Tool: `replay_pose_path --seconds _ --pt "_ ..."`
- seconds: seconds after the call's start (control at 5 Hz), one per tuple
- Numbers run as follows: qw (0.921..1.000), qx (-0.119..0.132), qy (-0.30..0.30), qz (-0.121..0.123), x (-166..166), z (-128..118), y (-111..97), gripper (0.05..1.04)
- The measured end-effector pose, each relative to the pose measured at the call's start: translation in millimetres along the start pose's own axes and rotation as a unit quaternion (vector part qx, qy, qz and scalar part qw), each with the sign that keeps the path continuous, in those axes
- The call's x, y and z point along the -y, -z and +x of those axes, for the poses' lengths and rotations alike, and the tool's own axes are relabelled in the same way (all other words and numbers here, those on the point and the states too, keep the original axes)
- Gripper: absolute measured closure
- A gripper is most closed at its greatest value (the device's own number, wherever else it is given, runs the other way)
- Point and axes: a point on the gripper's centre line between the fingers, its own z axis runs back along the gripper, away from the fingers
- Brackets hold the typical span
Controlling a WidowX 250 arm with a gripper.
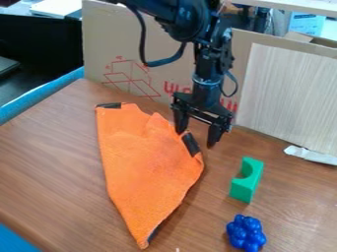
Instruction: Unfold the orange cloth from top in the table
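The gripper [196, 139] hangs down at the back of the table, its two fingers spread apart and nothing held between them. Its left finger is beside the upper right edge of the orange cloth [145, 167]; whether they touch I cannot tell. The cloth lies on the wooden table [52, 162] in a long, partly folded shape, narrowing to a point at the front. Black patches show at its upper left corner and on its right edge near the gripper, with a dark strip by the front tip.
Right of the cloth stands a green arch block [247, 180], with a blue knobbly object [246, 233] in front of it. A white scrap [311, 154] lies at the right. Cardboard [158, 74] and a pale panel [289, 98] wall off the back.
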Motion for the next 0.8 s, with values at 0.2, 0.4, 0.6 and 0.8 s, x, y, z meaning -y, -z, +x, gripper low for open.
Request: replay_pose_path --seconds 0.2,0.4,0.6,0.8 --pt "0.9999 -0.005 -0.002 0.011 -3.5 -0.8 5.6 0.083" --pt "0.9998 -0.011 -0.002 0.018 -5.1 -2.3 12.3 0.133" --pt "0.9997 -0.015 -0.006 0.019 -5.6 -3.5 12.2 0.413" --pt "0.9995 -0.026 0.001 0.021 -5.8 -6.5 15.8 0.716"
